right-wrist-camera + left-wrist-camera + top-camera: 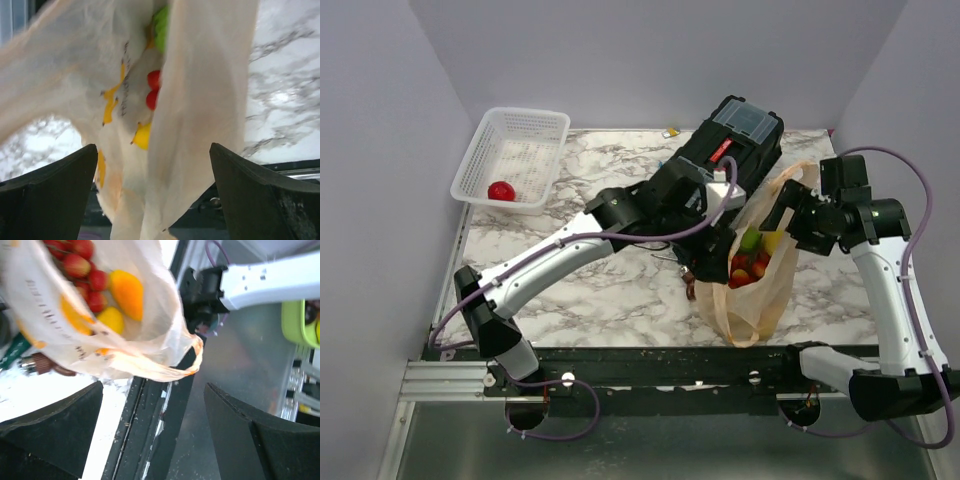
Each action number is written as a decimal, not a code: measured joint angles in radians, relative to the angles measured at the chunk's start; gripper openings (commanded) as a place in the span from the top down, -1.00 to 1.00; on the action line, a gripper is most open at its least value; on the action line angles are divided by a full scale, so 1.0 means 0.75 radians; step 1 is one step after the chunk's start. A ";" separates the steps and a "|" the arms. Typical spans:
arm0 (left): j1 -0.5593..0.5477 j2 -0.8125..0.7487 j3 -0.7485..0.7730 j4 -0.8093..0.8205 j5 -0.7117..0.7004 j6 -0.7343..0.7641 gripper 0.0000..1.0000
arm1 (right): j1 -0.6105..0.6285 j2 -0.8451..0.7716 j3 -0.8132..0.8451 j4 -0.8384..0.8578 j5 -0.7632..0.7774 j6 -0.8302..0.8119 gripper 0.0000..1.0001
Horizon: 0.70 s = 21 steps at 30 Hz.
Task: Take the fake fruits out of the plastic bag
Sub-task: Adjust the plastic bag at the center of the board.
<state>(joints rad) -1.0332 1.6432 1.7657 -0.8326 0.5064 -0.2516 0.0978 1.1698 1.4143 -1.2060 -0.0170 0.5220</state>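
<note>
- The plastic bag [765,295] stands on the marble desk [600,290] right of centre. Its bottom reaches the near edge, and its mouth is open upward.
- Inside it, a red berry cluster [748,272] lies low, with a green round fruit [750,240] and a yellow fruit [772,242] above it.
- The left wrist view also shows an orange oval fruit [127,292] through the open mouth, beside the berries. A loop handle hangs slack below it.
- The right end effector [782,215] is at the bag's upper right rim. In its wrist view its fingers stand wide apart. The bag's film hangs in the gap between them, and neither finger pinches it.
- The left end effector [152,390] is just beside the bag's left side. Its fingers are spread wide and hold nothing.
- A small brown metal piece [42,365] lies on the desk, touching the bag's left side.
- A black toolbox [745,130] sits at the far edge, behind the bag.
- A white mesh basket [535,120] is at the far left corner, well apart from the bag. One red round fruit [501,190] lies in its near left part.
</note>
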 measured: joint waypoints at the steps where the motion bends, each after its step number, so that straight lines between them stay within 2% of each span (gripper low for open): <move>1: 0.025 -0.018 0.000 0.002 -0.005 -0.008 -0.62 | 0.000 -0.024 -0.020 -0.001 -0.045 0.000 -0.91; 5: 0.111 -0.044 0.024 0.032 -0.070 -0.083 -0.65 | 0.001 -0.154 -0.178 -0.017 -0.120 -0.001 -0.54; 9: 0.127 0.074 0.143 0.055 -0.111 -0.170 -0.79 | 0.001 -0.214 -0.260 -0.087 -0.121 -0.007 0.22; 10: 0.124 0.111 0.166 0.065 -0.114 -0.199 -0.79 | 0.001 -0.232 -0.280 -0.093 -0.125 -0.007 0.55; 12: 0.118 0.185 0.204 0.080 -0.129 -0.242 -0.77 | 0.001 -0.288 -0.328 -0.104 -0.139 -0.005 0.97; 16: 0.090 0.350 0.291 0.058 -0.212 -0.297 -0.70 | 0.001 -0.393 -0.436 -0.165 -0.173 0.003 0.99; 21: 0.049 0.412 0.293 0.024 -0.304 -0.347 -0.71 | 0.001 -0.437 -0.454 -0.228 -0.183 0.002 0.99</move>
<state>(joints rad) -0.9966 1.9522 1.9858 -0.8146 0.2787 -0.5121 0.0982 0.8421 1.0737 -1.3773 -0.1539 0.5236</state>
